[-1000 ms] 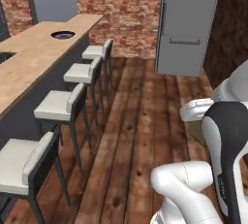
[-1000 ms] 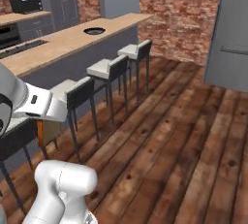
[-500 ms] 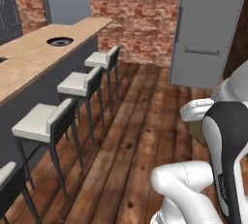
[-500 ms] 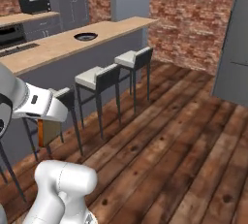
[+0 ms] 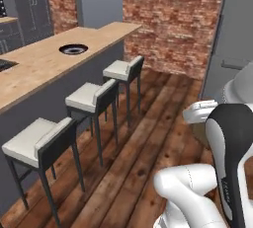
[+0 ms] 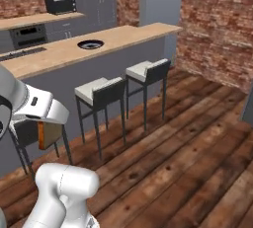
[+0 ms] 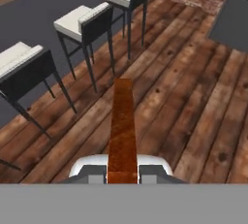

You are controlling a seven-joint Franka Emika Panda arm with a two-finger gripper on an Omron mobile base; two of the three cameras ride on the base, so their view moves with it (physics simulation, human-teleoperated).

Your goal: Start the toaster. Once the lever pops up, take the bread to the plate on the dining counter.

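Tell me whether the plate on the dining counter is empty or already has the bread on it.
Empty. The plate on the dining counter shows nothing on it, and the bread sits edge-on, clamped in the shut gripper above the floor.

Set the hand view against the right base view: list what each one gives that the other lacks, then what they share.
Hand view: the gripper shut on the bread, seen edge-on. Right base view: the plate on the dining counter, and a black appliance on the back counter. Both: the bread, the white-seated stools and the plank floor.
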